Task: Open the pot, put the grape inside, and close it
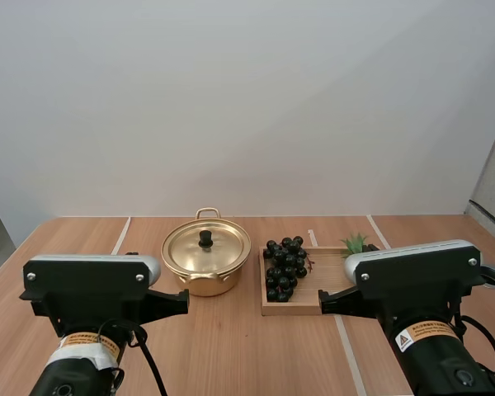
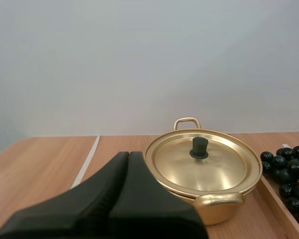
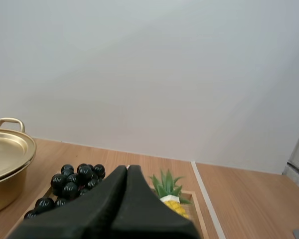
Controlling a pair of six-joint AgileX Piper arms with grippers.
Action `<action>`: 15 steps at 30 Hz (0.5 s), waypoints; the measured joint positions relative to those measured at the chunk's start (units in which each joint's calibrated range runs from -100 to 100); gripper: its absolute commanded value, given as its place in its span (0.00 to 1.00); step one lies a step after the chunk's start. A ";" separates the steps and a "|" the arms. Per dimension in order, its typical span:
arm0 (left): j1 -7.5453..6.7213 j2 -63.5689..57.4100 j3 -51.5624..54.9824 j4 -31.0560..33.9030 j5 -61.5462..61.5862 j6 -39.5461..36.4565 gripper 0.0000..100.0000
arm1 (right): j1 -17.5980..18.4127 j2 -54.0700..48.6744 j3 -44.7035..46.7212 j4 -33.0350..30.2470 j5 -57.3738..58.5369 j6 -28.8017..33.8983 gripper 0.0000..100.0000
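Round gold metal pot (image 1: 205, 285), lid (image 1: 221, 252) on, just left of flat wooden tray (image 1: 313, 300) carrying bunch of glossy black grapes (image 1: 285, 266) and small green-topped pineapple (image 1: 355, 244). Left gripper (image 2: 128, 155), right gripper (image 3: 127, 169) clenched, empty

Gold pot (image 1: 220, 284), black grapes (image 1: 285, 266)

3 forward views, common pot (image 1: 206, 262)

Pot (image 2: 222, 211) on table (image 2: 40, 164), ahead of my left pincer (image 2: 128, 155), slightly right of its tips. Lid (image 2: 204, 167) on pot. Tray (image 1: 330, 274) just right of pot, ahead of my right pincer (image 3: 127, 168). Grapes (image 3: 72, 184) on tray, ahead-left of right pincer; small pineapple (image 3: 167, 191) on tray, ahead-right.
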 measured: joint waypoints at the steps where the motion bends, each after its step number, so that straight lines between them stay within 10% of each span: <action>1: 0.00 0.00 0.00 2.07 -2.52 1.18 0.00 | 0.00 0.00 0.00 -0.42 -2.50 0.00 0.00; 8: 0.00 0.00 -1.21 13.19 -17.21 4.64 0.00 | 0.00 0.00 -0.04 -5.86 -27.31 -1.64 0.00; 15: 0.00 -0.05 -14.99 12.10 -16.01 2.69 0.00 | 0.00 -0.11 -11.42 -1.79 -26.74 -3.18 0.00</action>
